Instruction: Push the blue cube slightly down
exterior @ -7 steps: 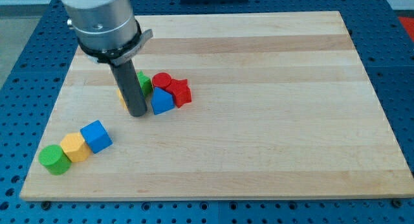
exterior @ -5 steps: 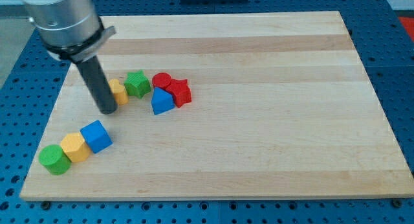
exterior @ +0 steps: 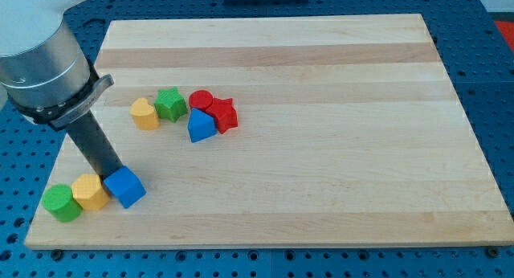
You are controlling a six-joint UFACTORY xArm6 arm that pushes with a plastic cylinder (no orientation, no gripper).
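Risk is seen in the row below my tip (exterior: 111, 174): the blue cube (exterior: 125, 186) is touched at its upper-left, with the yellow block (exterior: 90, 191) and green cylinder (exterior: 62, 202) just left. An off-centre push may spin the cube or drag the yellow block. No fingers or containers are present.

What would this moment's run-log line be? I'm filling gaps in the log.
tip: touching blue cube's upper-left edge | cube: beside yellow block, green cylinder | phase: pushing
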